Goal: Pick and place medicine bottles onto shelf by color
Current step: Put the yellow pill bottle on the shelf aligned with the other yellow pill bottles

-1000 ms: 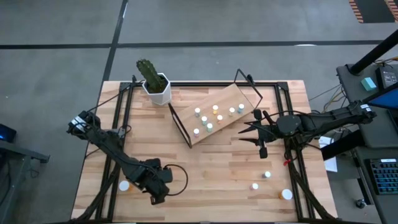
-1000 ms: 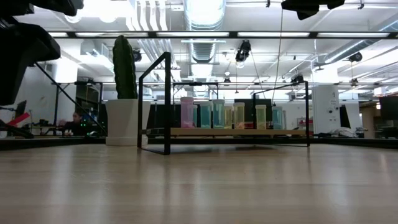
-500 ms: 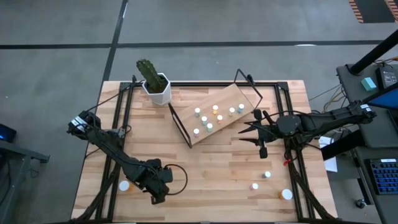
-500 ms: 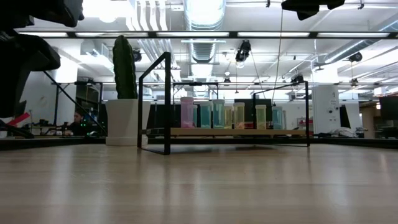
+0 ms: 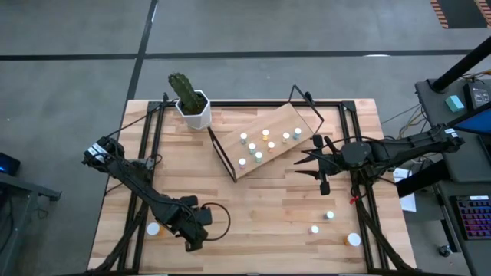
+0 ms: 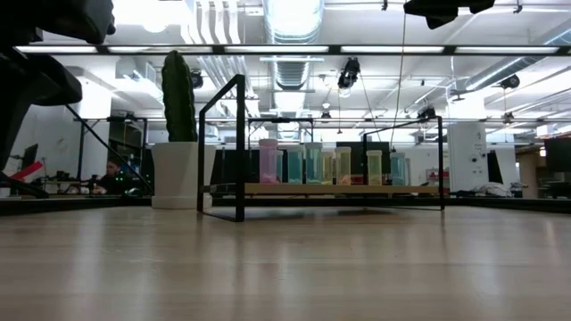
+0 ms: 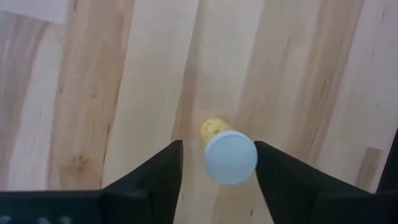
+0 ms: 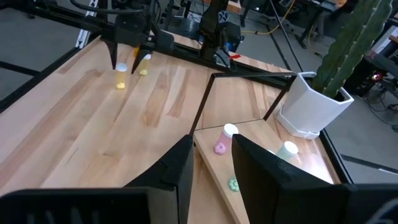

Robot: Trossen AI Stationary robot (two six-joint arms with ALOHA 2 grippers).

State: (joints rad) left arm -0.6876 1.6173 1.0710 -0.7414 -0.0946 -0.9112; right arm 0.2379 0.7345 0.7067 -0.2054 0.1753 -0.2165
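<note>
Near the table's front left, my left gripper [image 5: 193, 239] points down, open, over a small medicine bottle with a white cap [image 7: 230, 158] and a yellow body [image 7: 211, 129]. The bottle stands upright on the table between the two fingers. From across the table the right wrist view shows this gripper [image 8: 127, 59] and the bottle [image 8: 121, 74]. The shelf [image 5: 268, 142], a tilted wooden board on a black wire frame, carries several bottles. My right gripper [image 8: 212, 140] hovers open and empty to the right of the shelf [image 8: 261, 186]. My left gripper comes at the bottle from above, fingers pointing down on either side of the cap. One finger [image 7: 267, 168] stands right at the cap's rim [image 7: 252, 157]; whether it touches, I cannot tell. The other finger [image 7: 168, 171] is clearly apart from the cap.
A white-capped bottle [image 5: 153, 228] stands just left of my left gripper. Three more bottles [image 5: 330, 215] [image 5: 314, 229] [image 5: 353, 239] stand near the front right. A cactus in a white pot [image 5: 190, 100] sits at the far edge beside the shelf.
</note>
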